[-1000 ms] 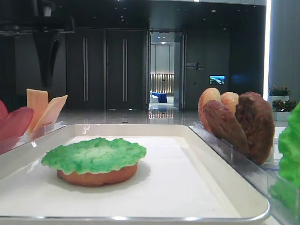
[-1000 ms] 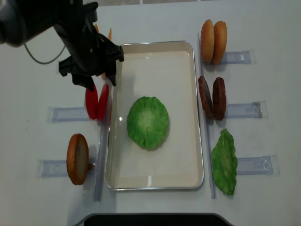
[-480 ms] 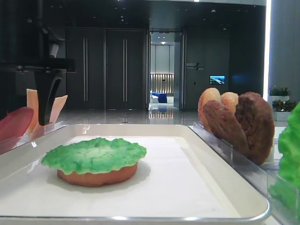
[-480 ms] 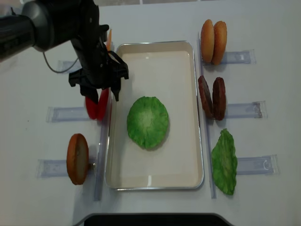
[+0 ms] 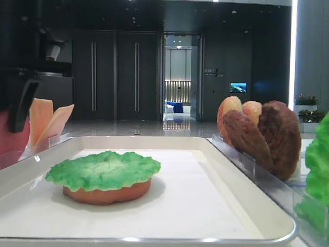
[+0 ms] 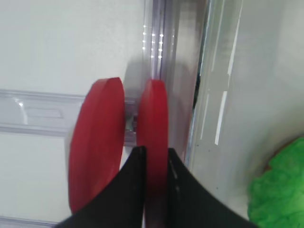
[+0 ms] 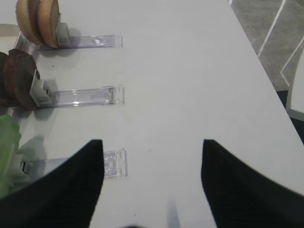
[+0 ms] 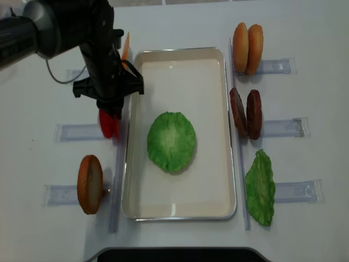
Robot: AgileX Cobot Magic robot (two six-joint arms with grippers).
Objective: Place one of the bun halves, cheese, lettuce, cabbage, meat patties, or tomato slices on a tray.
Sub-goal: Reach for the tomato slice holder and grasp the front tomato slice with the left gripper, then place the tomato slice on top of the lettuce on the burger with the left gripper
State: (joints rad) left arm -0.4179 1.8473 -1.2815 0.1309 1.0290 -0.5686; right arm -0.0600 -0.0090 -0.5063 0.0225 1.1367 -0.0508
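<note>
Nearest the front edge of the white desk point(image 8: 180, 22), a single bun half point(image 8: 90, 184) stands on edge in a clear plastic holder point(image 8: 65, 195) on the left, and a loose lettuce leaf point(image 8: 260, 188) leans in another holder on the right. Between them lies the cream tray point(image 8: 215, 131), and on it a bun half topped with a ruffled lettuce piece point(image 8: 171, 141), roughly in the middle.

Further back on the left, two tomato slices point(image 6: 97, 147) stand upright in their holder just beside the tray's rim. The left tool point(image 6: 156, 164) has come down over them and is clenched on the tomato slice nearer the tray point(image 6: 153, 118); the wrist view shows its black fingers point(image 6: 134, 171) pressed on either face of that disc.

Opposite, on the right, two meat patties point(image 8: 245, 113) stand on edge. The right tool point(image 7: 149, 156) hovers above bare desk near the holders, fingers spread wide and holding nothing.

Farthest back are cheese slices point(image 5: 46, 121) on the left and two more bun halves point(image 8: 247, 48) on the right.
</note>
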